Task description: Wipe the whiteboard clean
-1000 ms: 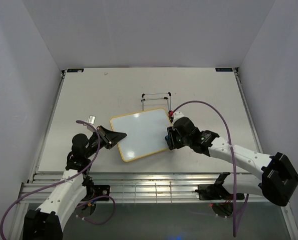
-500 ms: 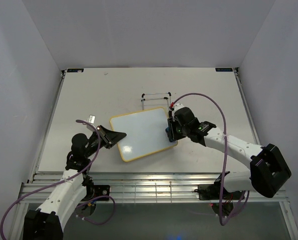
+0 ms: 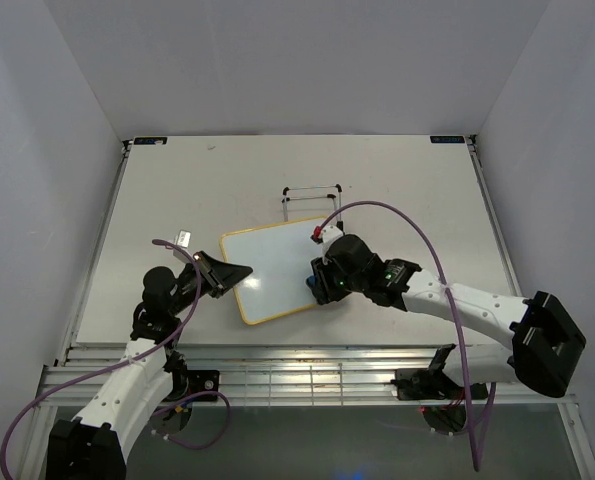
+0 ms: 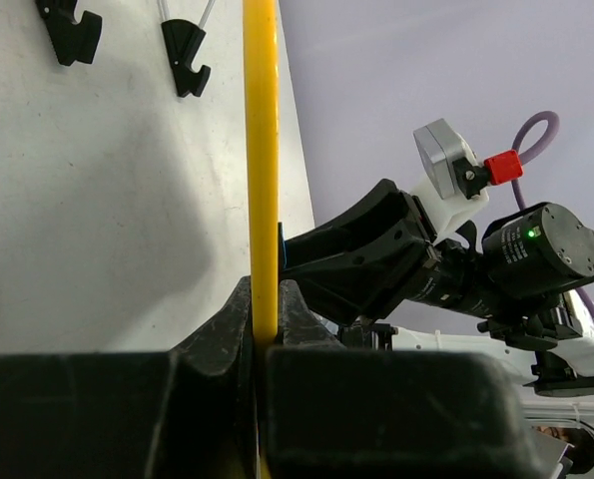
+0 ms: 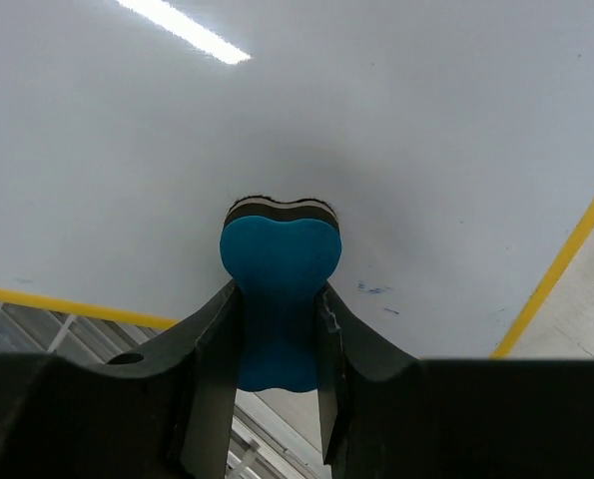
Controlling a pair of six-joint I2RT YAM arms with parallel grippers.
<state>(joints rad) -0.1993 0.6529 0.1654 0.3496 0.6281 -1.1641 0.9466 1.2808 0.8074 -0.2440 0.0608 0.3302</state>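
Top external view: left jaws clamp the yellow-framed white rectangular whiteboard (image 3: 272, 262) at its left edge. Right jaws grip a blue bone-shaped eraser (image 5: 280, 289) on its near-right part. A thin silver-grey wire stand (image 3: 311, 196) sits just beyond the far edge.

Wire stand (image 3: 312, 187) just beyond whiteboard (image 3: 267, 270)

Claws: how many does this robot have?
2. The left claw pinches the yellow edge of the whiteboard; the right claw presses a blue eraser onto the board.
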